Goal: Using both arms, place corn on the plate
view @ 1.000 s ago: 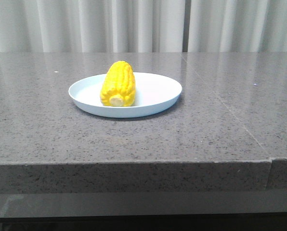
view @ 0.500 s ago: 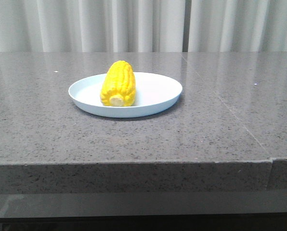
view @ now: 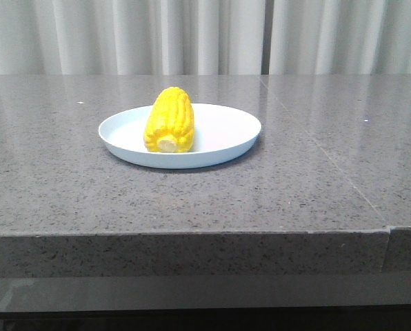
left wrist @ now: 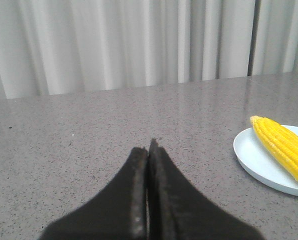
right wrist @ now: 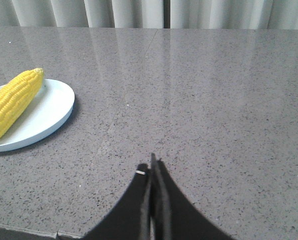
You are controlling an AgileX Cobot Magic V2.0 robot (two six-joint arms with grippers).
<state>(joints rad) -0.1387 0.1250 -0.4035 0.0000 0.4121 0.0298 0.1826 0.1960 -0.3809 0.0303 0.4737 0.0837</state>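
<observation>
The yellow corn [view: 169, 121] lies on the pale-blue plate [view: 226, 131] in the middle of the grey table, its pale stub end toward the camera. Neither arm shows in the front view. In the left wrist view my left gripper [left wrist: 148, 147] is shut and empty, well above bare table, with the plate [left wrist: 254, 157] and corn [left wrist: 284, 147] off to its side. In the right wrist view my right gripper [right wrist: 152, 167] is shut and empty near the table's front edge, apart from the plate [right wrist: 49, 112] and corn [right wrist: 14, 102].
The grey speckled stone table [view: 316, 179] has a seam running toward its front right corner. White curtains [view: 205, 34] hang behind the table's far edge.
</observation>
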